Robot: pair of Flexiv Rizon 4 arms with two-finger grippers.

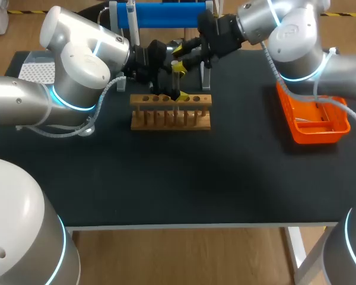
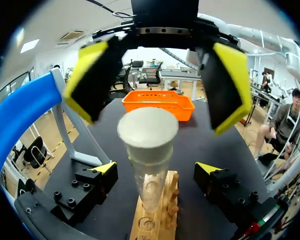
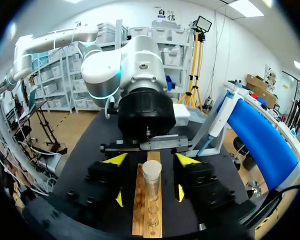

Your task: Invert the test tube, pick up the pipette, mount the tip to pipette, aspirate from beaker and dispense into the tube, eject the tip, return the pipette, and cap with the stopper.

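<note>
1. The test tube (image 2: 149,176) stands upright in the wooden rack (image 1: 171,116), near the rack's middle; its long axis is vertical; its white top (image 2: 147,131) points up and looks like a stopper, though I cannot be sure.
2. Both arms meet over the rack, one on each side of the tube; neither is plainly the nearer.
3. The left gripper (image 2: 157,168) straddles the glass below the white top; the tube is between its fingers with a gap on each side.
4. The right gripper (image 3: 151,161) faces it from the opposite side; its yellow pads (image 2: 229,87) flank the white top, about half open, touching nothing that I can see.
5. Both grippers are thus empty, the left wide open, the right about half open.
6. Judgement: any grasp must close across the vertical axis; any withdrawal should run straight, lest a finger tip the tube.
</note>
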